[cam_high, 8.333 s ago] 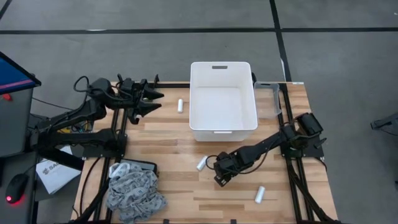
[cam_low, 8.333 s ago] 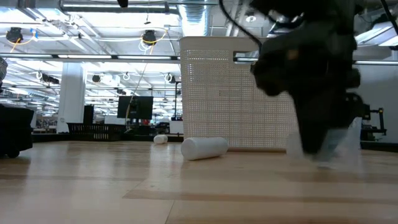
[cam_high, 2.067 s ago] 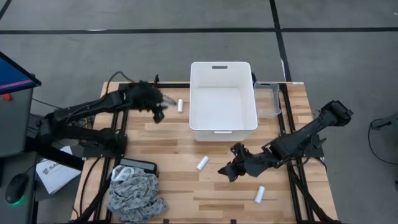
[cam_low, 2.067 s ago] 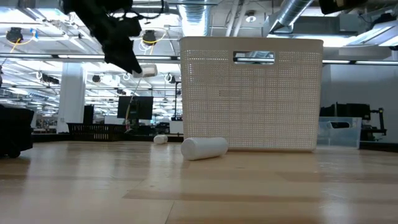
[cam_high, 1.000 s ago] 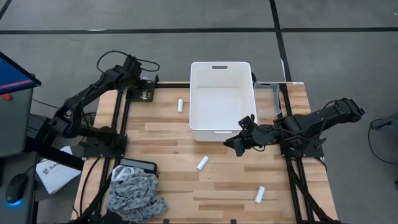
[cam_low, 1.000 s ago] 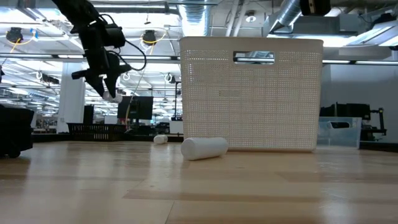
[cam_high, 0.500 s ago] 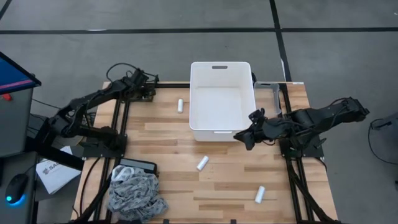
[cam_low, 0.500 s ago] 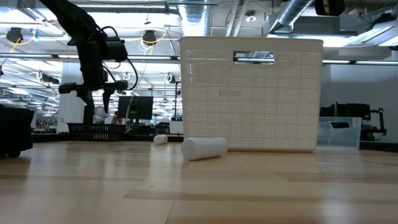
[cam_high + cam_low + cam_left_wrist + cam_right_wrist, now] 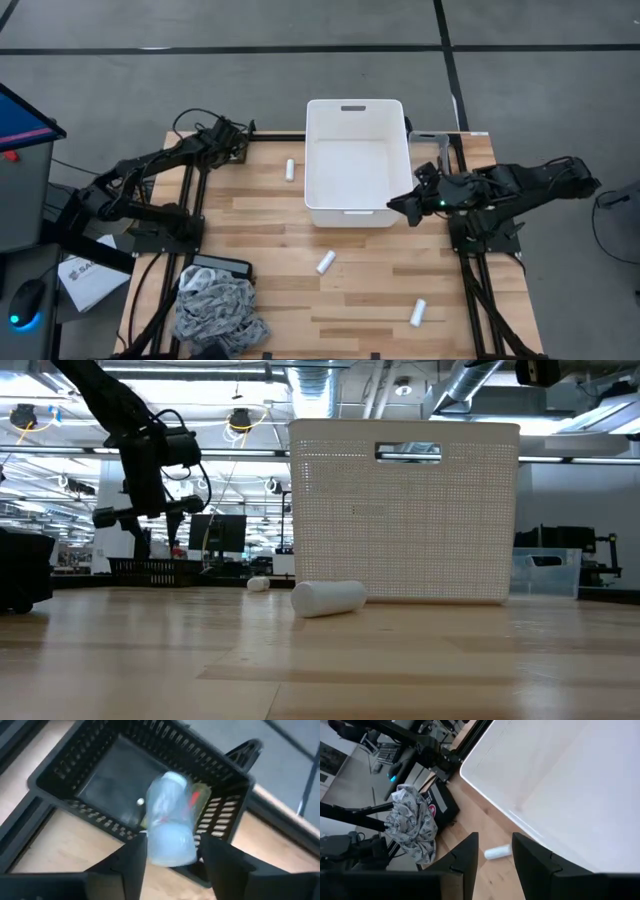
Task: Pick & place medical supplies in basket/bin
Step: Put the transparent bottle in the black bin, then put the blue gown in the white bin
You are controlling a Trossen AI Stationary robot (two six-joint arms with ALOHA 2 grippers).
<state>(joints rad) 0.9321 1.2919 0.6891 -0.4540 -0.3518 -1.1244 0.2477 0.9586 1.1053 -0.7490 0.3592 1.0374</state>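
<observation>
At the table's far left corner, the left gripper (image 9: 170,851) releases a blurred clear vial (image 9: 169,822) from its fingers, above a small black basket (image 9: 100,780). Rightward, the right gripper (image 9: 495,851), fingers spread and empty, hovers at the white tub (image 9: 357,160)'s near right corner.

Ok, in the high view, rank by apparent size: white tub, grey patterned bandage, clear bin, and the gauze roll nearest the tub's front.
1. white tub
2. grey patterned bandage
3. clear bin
4. gauze roll

The overhead camera keeps distance from skewing this much.
</observation>
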